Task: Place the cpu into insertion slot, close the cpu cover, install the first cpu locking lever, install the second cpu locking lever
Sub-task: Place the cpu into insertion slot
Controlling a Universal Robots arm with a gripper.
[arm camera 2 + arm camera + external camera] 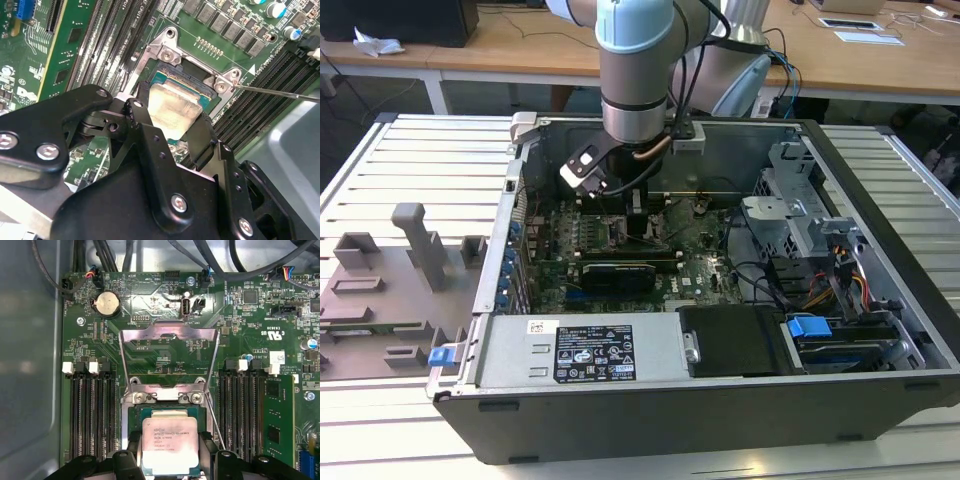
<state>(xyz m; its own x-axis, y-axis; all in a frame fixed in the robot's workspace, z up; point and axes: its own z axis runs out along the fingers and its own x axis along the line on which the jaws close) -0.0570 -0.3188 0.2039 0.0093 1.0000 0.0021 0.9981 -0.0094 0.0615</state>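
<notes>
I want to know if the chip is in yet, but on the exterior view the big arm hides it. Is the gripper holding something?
Observer: Yes. In the first wrist view the gripper is shut on the cpu, a small flat square chip with a silvery-beige metal top.
Operator: Is it at its hole?
Observer: It sits at the insertion slot, the square socket with a silver metal rim; whether it is fully down I cannot tell.
Operator: Is the lid closed?
Observer: No. The cpu cover, a thin silver metal frame with a square window, is swung open, away from the slot.
</notes>
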